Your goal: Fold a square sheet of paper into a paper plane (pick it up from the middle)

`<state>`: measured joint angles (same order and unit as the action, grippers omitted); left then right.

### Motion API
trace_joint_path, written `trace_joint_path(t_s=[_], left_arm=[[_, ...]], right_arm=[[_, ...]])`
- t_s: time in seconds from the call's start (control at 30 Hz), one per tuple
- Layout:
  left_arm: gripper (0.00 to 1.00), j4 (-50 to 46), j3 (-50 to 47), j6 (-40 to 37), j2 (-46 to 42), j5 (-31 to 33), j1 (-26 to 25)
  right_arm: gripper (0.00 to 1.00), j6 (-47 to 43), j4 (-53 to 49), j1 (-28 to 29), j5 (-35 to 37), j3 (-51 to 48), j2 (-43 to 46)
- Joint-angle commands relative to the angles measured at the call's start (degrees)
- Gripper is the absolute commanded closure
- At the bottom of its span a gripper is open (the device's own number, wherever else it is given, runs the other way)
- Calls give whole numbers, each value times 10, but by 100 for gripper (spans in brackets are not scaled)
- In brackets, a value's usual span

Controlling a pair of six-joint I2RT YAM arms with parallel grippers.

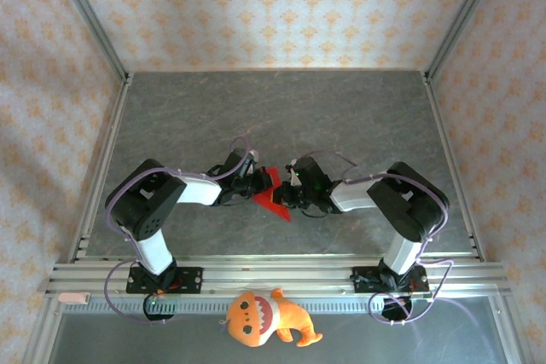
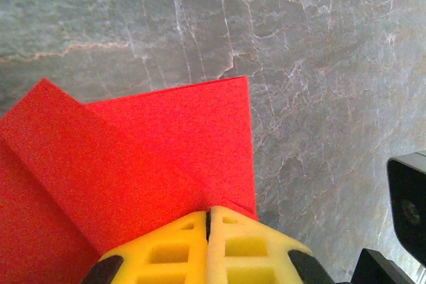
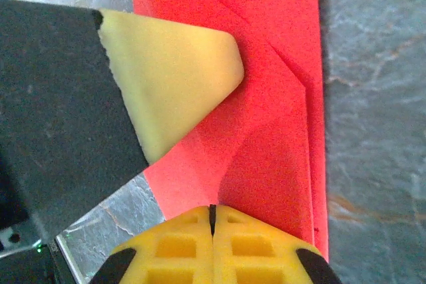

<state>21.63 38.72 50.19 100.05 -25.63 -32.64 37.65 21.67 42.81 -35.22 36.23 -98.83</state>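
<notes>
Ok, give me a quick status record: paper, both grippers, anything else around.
paper: red, partly folded, diagonal creases, lying on table between the arms
left gripper: shut, tips at paper's edge; pinch or press unclear
right gripper: shut, tips on paper; same doubt
fold stage: layered flaps, no dart shape yet
other: orange toy at near edge, apart from paper

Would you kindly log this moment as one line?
red paper: part-folded, on table | left gripper: jaws shut, tips at paper | right gripper: jaws shut, tips at paper | grip: unclear
</notes>
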Motion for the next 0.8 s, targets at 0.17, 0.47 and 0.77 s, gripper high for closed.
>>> trace_joint_path(t_s=[0.17, 0.47, 0.77], left_arm=[[99, -51, 38, -33, -14, -4, 7], [100, -30, 11, -23, -84, -28, 5], [100, 19, -44, -12, -79, -59, 3]], right_arm=[[100, 9, -53, 2, 7, -54, -7], [100, 17, -45, 2, 25, -59, 7], [100, 24, -40, 2, 29, -55, 2]])
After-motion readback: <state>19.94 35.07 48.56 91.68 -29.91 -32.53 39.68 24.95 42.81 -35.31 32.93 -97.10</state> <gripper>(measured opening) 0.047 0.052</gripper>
